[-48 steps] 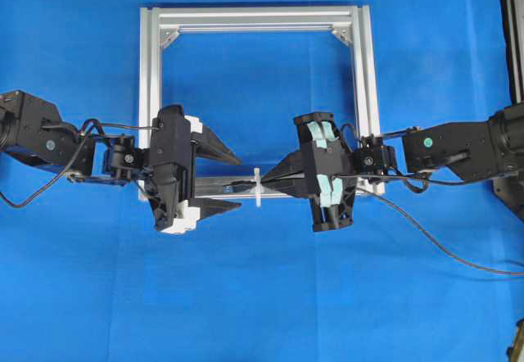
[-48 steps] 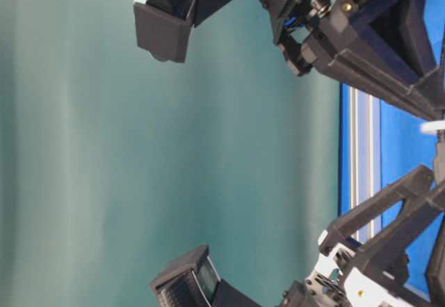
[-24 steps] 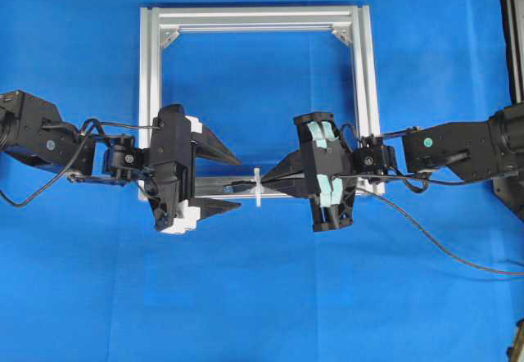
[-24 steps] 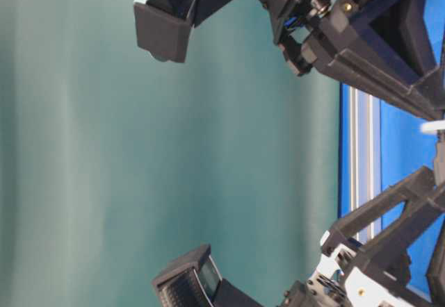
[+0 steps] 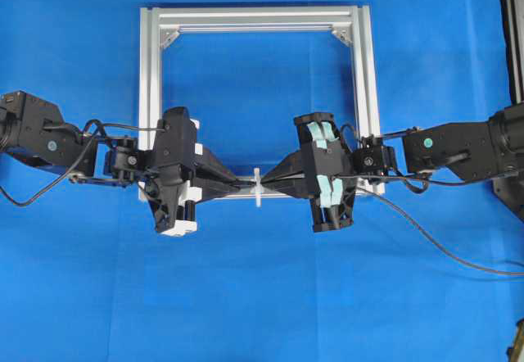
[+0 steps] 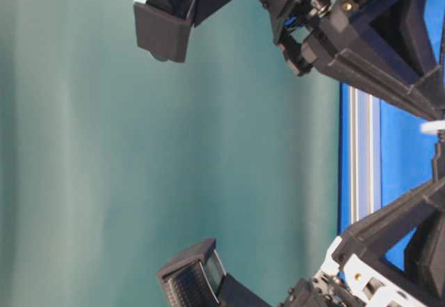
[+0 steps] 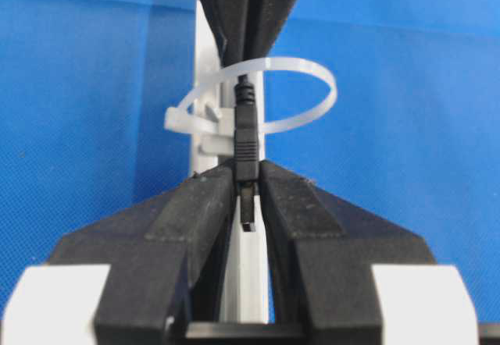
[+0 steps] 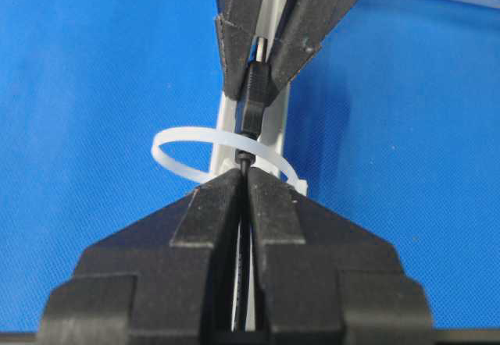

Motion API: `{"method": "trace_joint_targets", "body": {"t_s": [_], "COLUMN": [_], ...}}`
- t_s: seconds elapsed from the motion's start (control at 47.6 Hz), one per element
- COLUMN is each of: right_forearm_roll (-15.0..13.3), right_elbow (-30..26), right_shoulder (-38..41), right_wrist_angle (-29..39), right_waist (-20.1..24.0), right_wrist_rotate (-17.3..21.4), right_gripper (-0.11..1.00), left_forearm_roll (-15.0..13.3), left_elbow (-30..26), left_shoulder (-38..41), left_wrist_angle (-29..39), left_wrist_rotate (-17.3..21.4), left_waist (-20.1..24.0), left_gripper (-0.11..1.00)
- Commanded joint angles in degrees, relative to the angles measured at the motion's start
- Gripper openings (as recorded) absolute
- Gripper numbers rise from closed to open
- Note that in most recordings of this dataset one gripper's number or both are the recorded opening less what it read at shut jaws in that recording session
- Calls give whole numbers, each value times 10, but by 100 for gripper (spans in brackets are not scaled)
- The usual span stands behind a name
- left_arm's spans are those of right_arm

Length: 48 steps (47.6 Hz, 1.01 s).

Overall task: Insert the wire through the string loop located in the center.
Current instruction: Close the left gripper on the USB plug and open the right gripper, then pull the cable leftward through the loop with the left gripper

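Both claws reach level along the near bar of the square silver aluminium frame (image 5: 255,16), tips facing across the thin white string loop (image 5: 257,187). Left gripper (image 7: 248,185) is clenched on the thin black wire's (image 7: 246,138) plug, which passes through the loop. Right gripper (image 8: 245,175) pinches the wire behind it.

Count, overhead view. One square aluminium frame (image 5: 150,92), four bars; two corner brackets (image 5: 169,36) seen, at 11 and 1 o'clock of the frame's inside. One string loop (image 5: 257,187), white, on the 6 o'clock bar. One wire (image 5: 442,246), thin and black, with one plug at its end. Two robot arms, one at 9 o'clock, one at 3 o'clock. Two grippers: left gripper (image 5: 239,185) and right gripper (image 5: 270,183), two fingers each. One blue cloth (image 5: 262,296).
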Motion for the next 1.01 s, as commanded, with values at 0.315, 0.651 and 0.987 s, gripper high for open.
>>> {"method": "trace_joint_targets", "body": {"t_s": [0.315,0.651,0.987], "right_forearm_roll": [-2,1,1], "right_elbow": [-5,-6,-5], "right_shoulder": [-6,-6,-6], "right_wrist_angle": [-1,0,0], "right_waist": [4,4,4], "right_wrist_rotate": [-1,1,1], "right_gripper": [-3,26,90], "left_forearm_roll": [2,2,2], "left_elbow": [-11,-11,-9], "left_shoulder": [-7,-7,-8], "left_wrist_angle": [-4,-4,-4], "left_wrist_rotate": [2,3,3], "left_waist": [-4,-4,-4], "left_gripper": [8,8,8]}}
